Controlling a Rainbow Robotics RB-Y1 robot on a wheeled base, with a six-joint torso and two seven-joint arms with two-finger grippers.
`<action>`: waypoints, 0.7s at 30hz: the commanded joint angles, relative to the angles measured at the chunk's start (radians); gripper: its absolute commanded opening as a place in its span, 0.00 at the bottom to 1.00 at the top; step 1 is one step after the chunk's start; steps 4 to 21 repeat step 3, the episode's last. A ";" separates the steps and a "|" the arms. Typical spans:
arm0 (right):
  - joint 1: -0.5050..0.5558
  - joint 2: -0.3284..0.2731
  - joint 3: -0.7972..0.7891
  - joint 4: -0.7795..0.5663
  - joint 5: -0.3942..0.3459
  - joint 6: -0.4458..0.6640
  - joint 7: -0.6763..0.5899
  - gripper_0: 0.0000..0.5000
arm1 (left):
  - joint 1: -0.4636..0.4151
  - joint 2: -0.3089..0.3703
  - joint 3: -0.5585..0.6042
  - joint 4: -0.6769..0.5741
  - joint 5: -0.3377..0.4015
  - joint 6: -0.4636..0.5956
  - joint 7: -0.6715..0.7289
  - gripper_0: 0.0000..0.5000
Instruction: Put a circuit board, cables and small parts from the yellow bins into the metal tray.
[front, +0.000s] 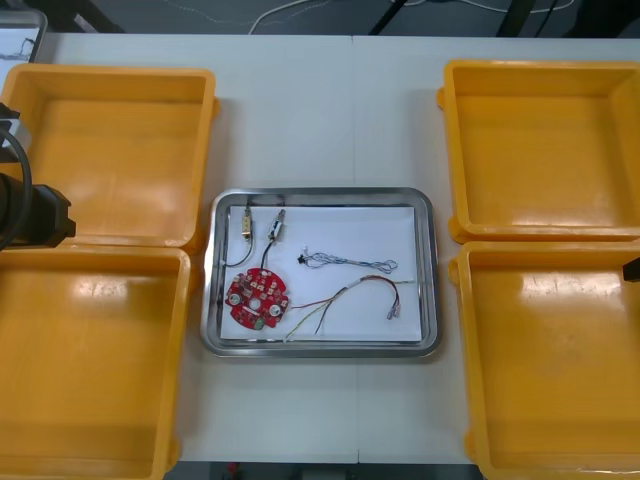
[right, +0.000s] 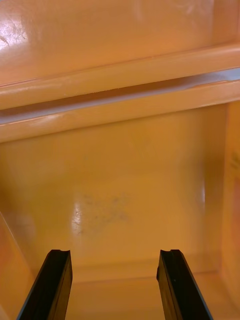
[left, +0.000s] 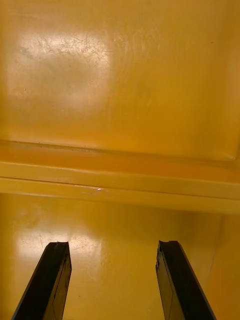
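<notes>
The metal tray (front: 428, 270), white inside, lies mid-table. In it are a round red circuit board (front: 257, 297), a black cable (front: 240, 245) with small metal parts (front: 278, 226), a twisted blue and white cable (front: 350, 263) and a red and yellow cable (front: 350, 295). My left arm (front: 35, 212) stays at the left edge, over the seam between the two left bins. The left gripper (left: 113, 245) is open above a bare bin floor (left: 120, 270). At the right edge my right arm (front: 632, 268) just shows, and the right gripper (right: 114, 255) is open over a bare bin floor (right: 115, 200).
All the yellow bins look bare inside: far left (front: 110, 150), near left (front: 90, 360), far right (front: 540, 150), near right (front: 550, 360). Adjoining bin rims (right: 120, 100) (left: 120, 180) cross each wrist view beyond the fingers. Bare table (front: 320, 120) lies beyond the tray.
</notes>
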 joint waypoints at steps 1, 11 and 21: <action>0.011 -0.040 -0.031 -0.026 0.007 0.003 -0.004 1.00 | 0.020 0.039 0.034 -0.030 -0.010 -0.002 -0.069 1.00; 0.011 -0.040 -0.031 -0.026 0.007 0.003 -0.004 1.00 | 0.020 0.039 0.034 -0.030 -0.010 -0.002 -0.069 1.00; 0.011 -0.040 -0.031 -0.026 0.007 0.003 -0.004 1.00 | 0.020 0.039 0.034 -0.030 -0.010 -0.002 -0.069 1.00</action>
